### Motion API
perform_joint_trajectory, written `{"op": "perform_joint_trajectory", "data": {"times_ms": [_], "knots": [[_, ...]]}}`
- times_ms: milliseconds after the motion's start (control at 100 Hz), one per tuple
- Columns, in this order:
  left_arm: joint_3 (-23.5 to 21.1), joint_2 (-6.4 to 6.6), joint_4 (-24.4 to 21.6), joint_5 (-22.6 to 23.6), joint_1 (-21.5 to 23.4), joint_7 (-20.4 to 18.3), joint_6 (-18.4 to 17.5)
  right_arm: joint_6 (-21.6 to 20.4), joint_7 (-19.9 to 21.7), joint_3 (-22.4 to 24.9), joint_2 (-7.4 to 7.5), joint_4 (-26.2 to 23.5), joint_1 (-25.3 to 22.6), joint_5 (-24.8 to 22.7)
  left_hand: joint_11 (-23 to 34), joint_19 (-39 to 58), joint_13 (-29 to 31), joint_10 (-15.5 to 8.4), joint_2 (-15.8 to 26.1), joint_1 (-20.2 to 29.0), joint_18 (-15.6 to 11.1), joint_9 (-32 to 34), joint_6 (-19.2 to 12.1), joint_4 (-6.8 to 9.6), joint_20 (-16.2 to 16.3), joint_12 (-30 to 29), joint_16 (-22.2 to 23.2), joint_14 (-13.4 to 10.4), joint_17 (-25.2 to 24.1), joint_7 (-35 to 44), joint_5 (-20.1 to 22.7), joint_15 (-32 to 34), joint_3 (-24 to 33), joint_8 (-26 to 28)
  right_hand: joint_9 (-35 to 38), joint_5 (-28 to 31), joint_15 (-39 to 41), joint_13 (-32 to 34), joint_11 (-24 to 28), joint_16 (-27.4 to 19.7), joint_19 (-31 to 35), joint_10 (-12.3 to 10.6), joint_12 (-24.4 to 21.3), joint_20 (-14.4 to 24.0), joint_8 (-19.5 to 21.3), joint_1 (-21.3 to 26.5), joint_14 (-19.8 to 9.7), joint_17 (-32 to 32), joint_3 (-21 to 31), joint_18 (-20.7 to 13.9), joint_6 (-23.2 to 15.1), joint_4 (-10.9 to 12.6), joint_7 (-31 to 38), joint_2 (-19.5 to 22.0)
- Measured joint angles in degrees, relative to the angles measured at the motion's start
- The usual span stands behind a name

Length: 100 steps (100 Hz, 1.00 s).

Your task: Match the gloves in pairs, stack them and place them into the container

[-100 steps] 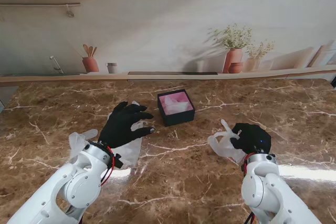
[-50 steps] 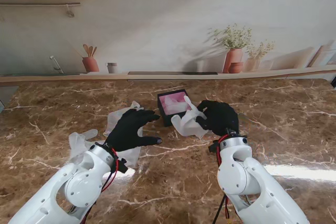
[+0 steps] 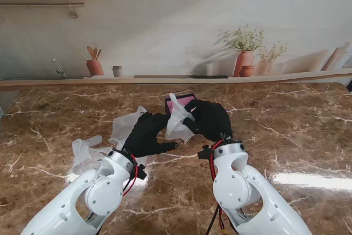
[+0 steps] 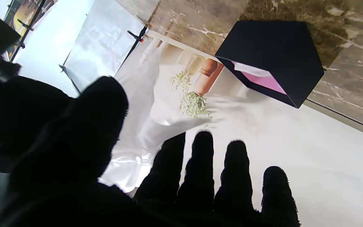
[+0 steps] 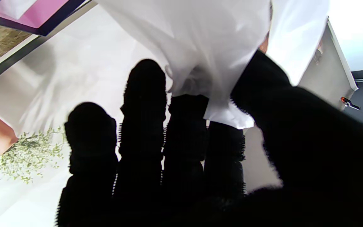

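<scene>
Stand view: my right hand (image 3: 208, 119) pinches a clear glove (image 3: 177, 117) hanging lengthwise just near of the black container (image 3: 177, 99), which sits directly beyond it. My left hand (image 3: 147, 134), fingers spread and empty, hovers just left; two more gloves (image 3: 125, 123) lie left.

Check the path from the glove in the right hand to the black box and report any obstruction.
Nothing visible blocks it. The right hand holds the translucent white plastic glove just in front of the black square box with pink lining. The left hand sits beside the glove, nearer to me than the box.
</scene>
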Motion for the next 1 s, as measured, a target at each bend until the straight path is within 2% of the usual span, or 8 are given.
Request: {"op": "perform_joint_trajectory", "data": {"times_ms": [70, 150, 210, 430, 570, 720, 820, 1000], "knots": [[0.03, -0.63, 0.56, -0.3, -0.2, 1.32, -0.38, -0.01, 0.25, 0.0, -0.23, -0.6, -0.34, 0.04, 2.0, 4.72, 3.85, -1.68, 2.49, 3.11, 0.51, 6.59, -6.45, -1.41, 0.79, 2.95, 2.86, 0.16, 0.05, 8.33, 6.92, 2.8, 1.24, 4.64, 0.01, 0.01, 0.01, 0.01, 0.0, 0.0, 0.03, 0.01, 0.0, 0.0, -0.04, 0.0, 0.01, 0.13, 0.05, 0.07, 0.1, 0.0, 0.5, -0.02], [0.07, -1.34, 1.09, -3.21, -0.27, 3.25, -1.62, -0.02, 1.1, 0.27, -0.31, -1.29, -0.91, 0.72, 3.46, 8.07, 6.3, -2.25, 7.83, 14.38, 0.56, 12.48, -11.76, -2.05, 0.81, 5.78, 5.95, 0.76, 0.06, 20.41, 12.71, 4.9, -12.04, 7.43, 0.02, 0.01, 0.01, 0.02, 0.0, 0.0, 0.03, 0.02, 0.0, 0.0, -0.09, 0.0, 0.03, 0.44, 0.06, 0.09, 0.11, 0.0, 0.59, -0.02], [-0.08, -1.69, 1.08, -6.72, -0.19, 3.08, -2.51, 0.04, 1.35, 0.54, -0.34, -1.56, -1.33, 0.91, 4.24, 8.15, 7.34, -2.47, 11.8, 17.92, 0.56, 15.09, -13.22, -2.03, 0.82, 7.28, 7.42, 0.9, 0.06, 26.57, 14.84, 5.7, -17.22, 9.64, 0.02, 0.01, 0.01, 0.02, 0.0, 0.0, 0.04, 0.02, 0.0, 0.0, -0.09, 0.0, 0.04, 0.44, 0.06, 0.1, 0.11, 0.0, 0.61, -0.02], [-1.89, -1.75, -0.92, -8.03, 1.09, -1.36, -4.3, 2.62, 2.38, 2.12, -0.33, -2.06, -2.87, 0.78, 8.73, 9.41, 10.01, -2.84, 12.99, 17.82, 0.56, 22.07, -12.98, -1.97, 6.09, 15.8, 13.22, 2.78, 0.06, 30.63, 15.08, 10.81, -18.62, 28.51, -0.14, 0.01, 0.02, -0.2, 0.0, 0.01, 0.05, 0.11, -0.01, 0.0, -1.63, 0.0, 0.08, -1.53, 0.06, 0.11, 0.87, 0.0, 0.62, 0.35], [-3.09, -1.12, -3.45, -13.35, 2.17, -6.7, -4.59, 4.92, 2.59, 3.59, -0.33, -2.17, -4.22, 0.56, 11.23, 9.86, 11.42, -2.64, 12.89, 16.25, 0.57, 23.64, -9.74, -3.15, 8.18, 18.9, 15.52, 3.29, 0.06, 30.77, 15.08, 12.85, -12.81, 35.15, -2.75, -1.91, -1.69, -3.09, -0.62, 0.02, -1.39, 0.8, -0.52, 0.0, -7.37, -0.72, 0.6, -4.64, -0.75, 0.16, 3.27, -0.41, 0.41, 2.68], [-3.95, -0.54, -5.54, -19.47, 3.01, -10.49, -2.55, 10.72, 0.82, 4.91, -0.3, -2.02, -6.01, -6.48, 12.63, 11.65, 12.82, -1.44, 12.89, 15.87, 0.94, 24.05, -8.13, -3.47, 9.13, 20.12, 17.51, 4.61, 0.06, 32.18, 15.07, 14.93, -10.98, 36.53, -9.52, -5.75, -8.93, -9.28, -4.86, -3.09, -6.67, 2.22, -3.68, -0.65, -9.82, -1.51, 1.2, -10.48, -1.99, 0.26, 7.63, 0.0, -8.96, 5.87], [-3.83, -0.52, -5.64, -22.04, 3.02, -10.38, -1.05, 11.14, 0.91, 6.84, 0.0, -2.33, -8.14, -8.74, 13.23, 12.29, 12.82, -0.91, 12.89, 15.85, 1.33, 24.24, -8.0, -3.47, 9.67, 20.32, 18.25, 5.28, 0.05, 32.75, 15.07, 15.69, -10.96, 36.66, -16.57, -8.12, -14.6, -14.97, -7.93, -6.27, -11.34, 3.02, -10.32, -0.69, -2.88, -4.87, 1.69, -15.19, -1.36, 0.22, 10.66, 6.5, -24.5, 9.17], [-3.24, -1.11, -5.69, -26.75, 3.02, -9.33, 1.59, 2.87, -4.65, 8.95, 0.56, -2.17, -12.68, -9.44, 13.49, 14.56, 13.73, -0.15, 12.89, 15.84, 2.57, 25.6, -7.37, -3.79, 10.4, 20.42, 19.42, 5.98, 0.04, 33.1, 15.07, 17.81, -10.45, 37.24, -24.41, -11.74, -18.85, -21.72, -9.89, -7.39, -16.23, 3.7, -15.01, -0.69, -1.51, -6.56, 1.75, -20.64, -2.08, 0.21, 11.24, 7.1, -27.61, 9.6]]}}
